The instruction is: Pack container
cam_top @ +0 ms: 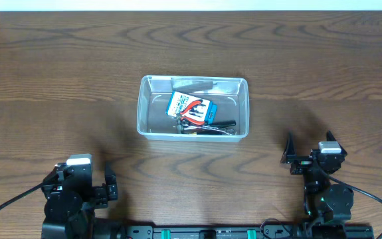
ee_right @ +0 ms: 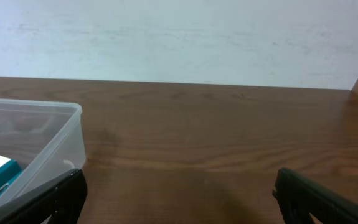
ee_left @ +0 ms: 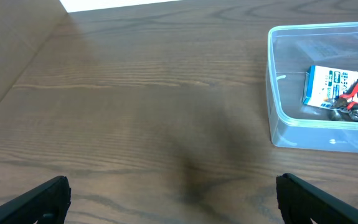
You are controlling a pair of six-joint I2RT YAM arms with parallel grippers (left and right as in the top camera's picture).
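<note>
The clear rectangular container [cam_top: 146, 113] sits at the middle of the wooden table. Inside it lie a small blue-and-white printed box [cam_top: 185, 105] and red-handled pliers [cam_top: 194, 114] with other dark hand tools. It also shows at the right of the left wrist view [ee_left: 278, 118] and at the left of the right wrist view [ee_right: 60, 140]. My left gripper [cam_top: 91, 188] is open and empty near the front left, well short of the container; its fingers show in the left wrist view [ee_left: 172, 199]. My right gripper [cam_top: 307, 159] is open and empty at the front right [ee_right: 179, 196].
The table's far edge meets a white wall [ee_right: 179, 37]. Cables run from both grippers outward to the sides.
</note>
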